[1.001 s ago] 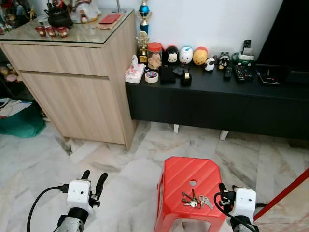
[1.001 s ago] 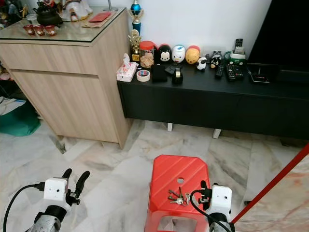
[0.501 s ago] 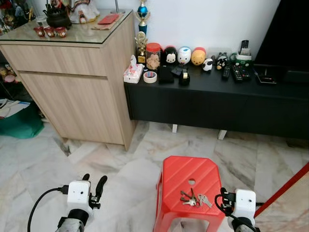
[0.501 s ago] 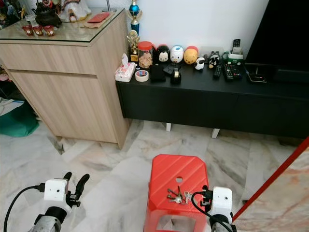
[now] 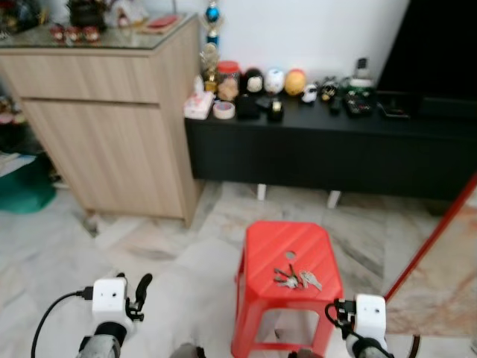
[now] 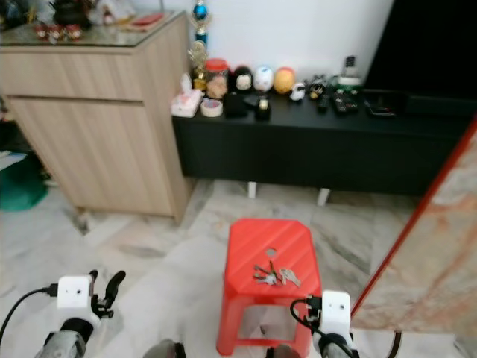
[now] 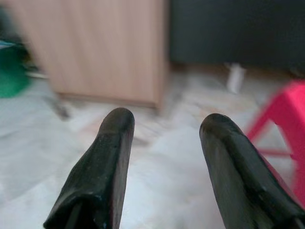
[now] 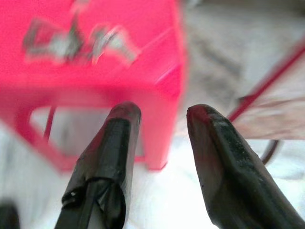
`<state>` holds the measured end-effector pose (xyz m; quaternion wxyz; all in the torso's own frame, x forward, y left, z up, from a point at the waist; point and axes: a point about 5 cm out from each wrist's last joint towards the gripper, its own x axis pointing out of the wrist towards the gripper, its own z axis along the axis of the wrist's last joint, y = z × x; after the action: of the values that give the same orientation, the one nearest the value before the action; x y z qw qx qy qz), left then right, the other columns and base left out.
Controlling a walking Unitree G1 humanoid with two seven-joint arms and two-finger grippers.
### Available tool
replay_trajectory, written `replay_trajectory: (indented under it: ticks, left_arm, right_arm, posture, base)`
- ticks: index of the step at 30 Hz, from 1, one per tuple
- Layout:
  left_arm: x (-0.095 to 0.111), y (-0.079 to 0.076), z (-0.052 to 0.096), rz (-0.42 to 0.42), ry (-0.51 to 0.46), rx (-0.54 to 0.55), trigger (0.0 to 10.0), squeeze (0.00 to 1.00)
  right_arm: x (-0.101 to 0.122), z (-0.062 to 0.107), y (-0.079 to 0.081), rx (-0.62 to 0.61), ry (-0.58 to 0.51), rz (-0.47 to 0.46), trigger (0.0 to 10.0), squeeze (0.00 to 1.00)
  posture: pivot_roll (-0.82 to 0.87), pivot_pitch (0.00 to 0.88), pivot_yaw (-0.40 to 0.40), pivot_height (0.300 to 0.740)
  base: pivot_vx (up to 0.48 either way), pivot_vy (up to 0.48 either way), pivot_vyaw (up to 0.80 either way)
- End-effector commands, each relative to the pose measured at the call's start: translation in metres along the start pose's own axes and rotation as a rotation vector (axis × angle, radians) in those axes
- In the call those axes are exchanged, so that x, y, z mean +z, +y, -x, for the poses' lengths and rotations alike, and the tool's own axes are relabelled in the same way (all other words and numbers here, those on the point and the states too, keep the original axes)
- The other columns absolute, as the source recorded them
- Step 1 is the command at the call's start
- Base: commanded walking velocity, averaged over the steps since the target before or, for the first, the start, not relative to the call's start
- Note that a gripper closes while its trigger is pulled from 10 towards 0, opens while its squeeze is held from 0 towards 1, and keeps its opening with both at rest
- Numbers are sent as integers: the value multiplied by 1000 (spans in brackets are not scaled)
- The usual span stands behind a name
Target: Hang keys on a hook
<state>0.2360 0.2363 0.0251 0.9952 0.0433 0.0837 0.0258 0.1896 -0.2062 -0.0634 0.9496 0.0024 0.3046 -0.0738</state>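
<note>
the stool (image 5: 291,253) stands on the floor (image 5: 186,253) just ahead of me, a little to my right. the keys (image 5: 296,279) lie on its top, toward the near side, in front of a small hole (image 5: 290,255) in the seat. my right gripper (image 8: 159,119) hangs low in front of the stool's near right corner; my left gripper (image 7: 164,126) hangs well off to the stool's left, over bare floor. beyond the stool a low console (image 5: 328,145) runs along the wall, with a row of figurines (image 5: 274,80), a tape roll (image 5: 223,110), a tissue pack (image 5: 197,106) and remotes (image 5: 358,104) on top. a taller cabinet (image 5: 104,127) stands touching the console's left end. a slanted pole (image 5: 428,239) rises at my far right.
</note>
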Motion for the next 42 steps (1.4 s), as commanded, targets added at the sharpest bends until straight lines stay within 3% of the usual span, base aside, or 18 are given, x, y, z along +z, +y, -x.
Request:
replay_trajectory:
  ticks: [1,11,17,30,37,42]
  left_arm:
    - [-31,10,13,38,156,53,10000,0]
    - [-55,17,12,78,303,106,10000,0]
    - [-80,12,24,101,462,115,10000,0]
    - [-97,3,36,100,555,116,10000,0]
    - [-106,17,52,102,618,137,10000,0]
    - [-113,40,70,104,683,166,10000,0]
  right_arm:
    - [6,-5,6,19,5,-3,10000,0]
    - [0,-7,11,41,82,4,10000,0]
    - [-1,-7,16,50,81,31,10000,0]
    - [-2,-6,16,49,85,-14,10000,0]
    - [-1,-7,16,41,91,-20,10000,0]
    - [-1,-7,17,43,90,-24,10000,0]
  posture:
    - [20,0,1,635]
    - [34,0,4,635]
    - [27,0,5,635]
    - [13,0,6,635]
    - [19,0,4,635]
    - [14,0,6,635]
  base:
    - [0,0,0]
    - [0,0,0]
    - [0,0,400]
    - [310,0,123]
    - [384,0,0]
    - [391,0,0]
